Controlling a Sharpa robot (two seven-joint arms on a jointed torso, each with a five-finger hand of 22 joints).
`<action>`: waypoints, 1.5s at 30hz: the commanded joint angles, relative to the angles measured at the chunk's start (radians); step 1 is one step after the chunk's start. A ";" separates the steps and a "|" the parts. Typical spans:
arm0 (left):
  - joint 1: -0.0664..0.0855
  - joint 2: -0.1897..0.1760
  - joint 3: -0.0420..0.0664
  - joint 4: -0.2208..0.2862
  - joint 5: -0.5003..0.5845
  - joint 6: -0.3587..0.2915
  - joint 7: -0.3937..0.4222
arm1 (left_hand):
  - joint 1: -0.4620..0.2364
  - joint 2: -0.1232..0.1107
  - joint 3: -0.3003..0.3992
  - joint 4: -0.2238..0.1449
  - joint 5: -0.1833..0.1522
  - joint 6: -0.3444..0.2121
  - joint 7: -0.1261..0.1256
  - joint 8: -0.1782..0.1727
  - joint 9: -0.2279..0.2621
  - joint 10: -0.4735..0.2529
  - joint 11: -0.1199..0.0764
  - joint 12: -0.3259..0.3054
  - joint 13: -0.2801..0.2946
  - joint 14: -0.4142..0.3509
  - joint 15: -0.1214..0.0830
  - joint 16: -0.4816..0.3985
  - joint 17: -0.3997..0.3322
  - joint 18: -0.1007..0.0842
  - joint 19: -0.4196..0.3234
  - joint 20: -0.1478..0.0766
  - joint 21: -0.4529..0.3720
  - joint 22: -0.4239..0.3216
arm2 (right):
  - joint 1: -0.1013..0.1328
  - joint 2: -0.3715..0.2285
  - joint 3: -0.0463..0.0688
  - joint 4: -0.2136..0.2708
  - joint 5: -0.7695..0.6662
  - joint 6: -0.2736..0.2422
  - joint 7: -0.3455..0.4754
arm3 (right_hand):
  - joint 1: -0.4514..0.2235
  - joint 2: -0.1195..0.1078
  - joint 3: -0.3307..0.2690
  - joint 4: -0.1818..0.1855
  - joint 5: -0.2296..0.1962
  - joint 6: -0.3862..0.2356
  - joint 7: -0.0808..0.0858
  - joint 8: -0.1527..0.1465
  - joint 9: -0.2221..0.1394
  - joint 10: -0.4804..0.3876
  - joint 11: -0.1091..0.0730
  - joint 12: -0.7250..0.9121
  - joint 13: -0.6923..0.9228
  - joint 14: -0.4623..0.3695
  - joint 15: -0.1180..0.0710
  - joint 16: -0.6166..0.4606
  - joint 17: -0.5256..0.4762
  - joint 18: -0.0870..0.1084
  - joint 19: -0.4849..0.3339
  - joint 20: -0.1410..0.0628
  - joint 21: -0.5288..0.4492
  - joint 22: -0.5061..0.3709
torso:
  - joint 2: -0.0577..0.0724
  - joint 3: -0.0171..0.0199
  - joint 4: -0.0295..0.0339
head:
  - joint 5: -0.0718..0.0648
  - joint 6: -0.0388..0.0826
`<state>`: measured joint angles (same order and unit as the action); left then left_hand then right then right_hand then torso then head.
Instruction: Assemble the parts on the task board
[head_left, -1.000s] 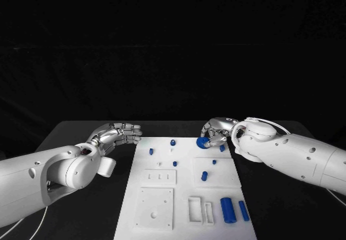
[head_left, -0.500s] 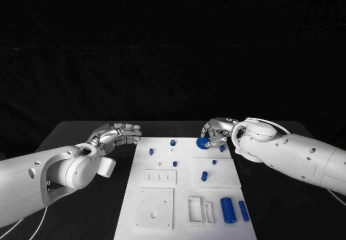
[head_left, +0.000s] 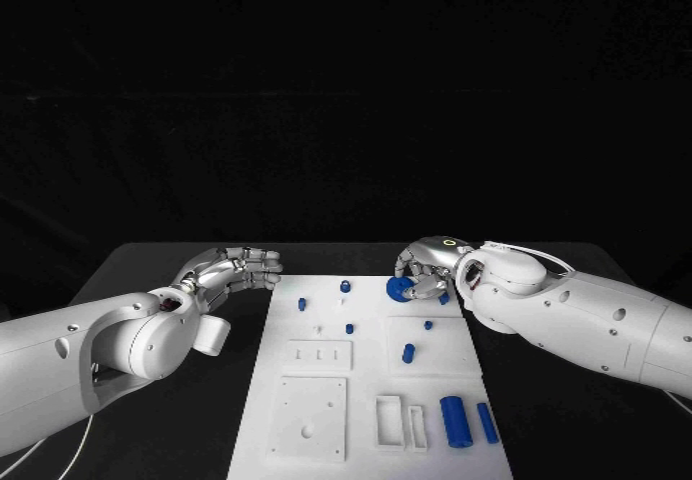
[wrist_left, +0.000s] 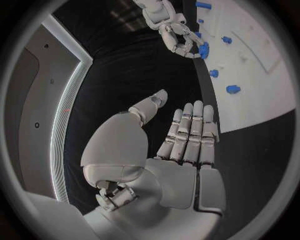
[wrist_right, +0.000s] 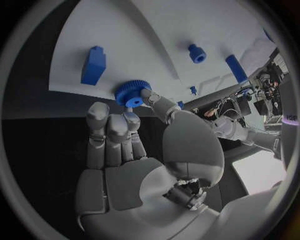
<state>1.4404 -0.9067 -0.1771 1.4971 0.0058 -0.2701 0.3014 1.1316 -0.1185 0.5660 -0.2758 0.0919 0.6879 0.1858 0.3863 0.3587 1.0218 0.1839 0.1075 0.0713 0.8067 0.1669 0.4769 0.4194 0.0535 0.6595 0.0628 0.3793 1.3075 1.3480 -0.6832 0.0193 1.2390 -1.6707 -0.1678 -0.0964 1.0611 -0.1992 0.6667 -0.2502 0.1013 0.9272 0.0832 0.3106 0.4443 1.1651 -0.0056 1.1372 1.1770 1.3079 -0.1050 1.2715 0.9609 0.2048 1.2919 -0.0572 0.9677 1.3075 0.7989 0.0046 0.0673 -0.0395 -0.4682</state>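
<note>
- Pinching a blue toothed gear (wrist_right: 130, 95) between thumb and fingertips, the right hand (head_left: 423, 266) is being held at the far right corner of the task board (head_left: 325, 400); the gear (head_left: 400, 288) is being kept just over the board's far edge, and whether it is touching the surface cannot be told.
- The left hand (head_left: 238, 268) is being held beside the board's far left corner, off the plate — fingers straight and side by side, nothing in them (wrist_left: 187, 135).
- Small blue pegs (head_left: 348, 327) are standing across the far half of the board; two blue cylinders (head_left: 456, 420) are lying near its near right corner.
- Risk being noted: the gear is being gripped only at its rim, so a tilt or slip is judged likely if it is being pressed down off-axis.
- Risk being noted: neighbouring pegs are standing close to the right hand, so a sideways sweep could be knocking one over.
</note>
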 joint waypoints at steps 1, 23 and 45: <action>0.002 0.001 0.001 0.000 -0.004 0.015 0.007 | -0.003 -0.005 0.003 0.001 -0.002 -0.004 0.032 -0.006 0.002 -0.003 0.000 -0.007 -0.001 -0.006 -0.001 0.006 -0.001 0.012 -0.008 0.001 0.005 0.021 | -0.006 -0.006 -0.004 0.024 -0.083 -0.035 -0.049 | -0.011 -0.008 0.005 0.020 -0.042 0.071 0.022 0.007 0.008 0.026 -0.001 0.028 0.024 -0.001 -0.009 0.000 0.004 0.057 0.009 -0.004 0.007 0.018 | 0.000 0.0008 0.0017 | 0.001 0.001; 0.002 0.005 0.000 -0.002 -0.004 0.013 0.007 | -0.002 -0.004 0.004 0.000 -0.001 -0.004 0.031 -0.005 0.002 -0.003 0.000 -0.007 0.000 -0.006 -0.002 0.007 -0.002 0.012 -0.008 0.001 0.005 0.021 | -0.004 -0.023 -0.003 0.190 -0.198 -0.163 -0.101 | 0.008 -0.059 0.051 0.089 -0.051 0.081 0.016 0.011 0.015 0.049 -0.006 0.048 0.046 0.001 -0.014 0.002 0.017 0.057 0.022 -0.019 0.023 0.018 | 0.000 0.0016 0.0000 | 0.008 0.011; 0.002 0.009 0.001 -0.001 -0.004 0.016 0.007 | -0.002 -0.004 0.004 0.000 -0.001 -0.004 0.031 -0.006 0.002 -0.003 0.000 -0.007 0.000 -0.006 -0.002 0.007 -0.002 0.012 -0.008 0.001 0.005 0.021 | -0.008 0.112 -0.045 0.138 -0.241 -0.183 -0.109 | 0.017 -0.071 0.068 0.109 -0.049 0.081 0.017 0.010 0.016 0.047 -0.006 0.041 0.041 0.003 -0.013 -0.001 0.019 0.057 0.024 -0.019 0.027 0.018 | 0.005 -0.0035 0.0117 | 0.019 0.006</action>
<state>1.4404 -0.9001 -0.1772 1.4936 0.0055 -0.2690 0.3009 1.1316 -0.1185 0.5660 -0.2758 0.0920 0.6879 0.1858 0.3863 0.3596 1.0218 0.1839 0.1075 0.0714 0.8067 0.1669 0.4803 0.4185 0.0458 0.6595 0.0627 0.3793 1.3076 1.3404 -0.5724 -0.0258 1.3810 -1.8902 -0.3415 -0.2024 1.0741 -0.2637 0.7340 -0.1448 0.0540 0.9654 0.0610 0.3182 0.4585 1.2099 -0.0091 1.1840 1.2187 1.3098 -0.1109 1.2721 0.9787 0.2047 1.3150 -0.0729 0.9909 1.3074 0.8024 0.0029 0.0750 -0.0188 -0.4601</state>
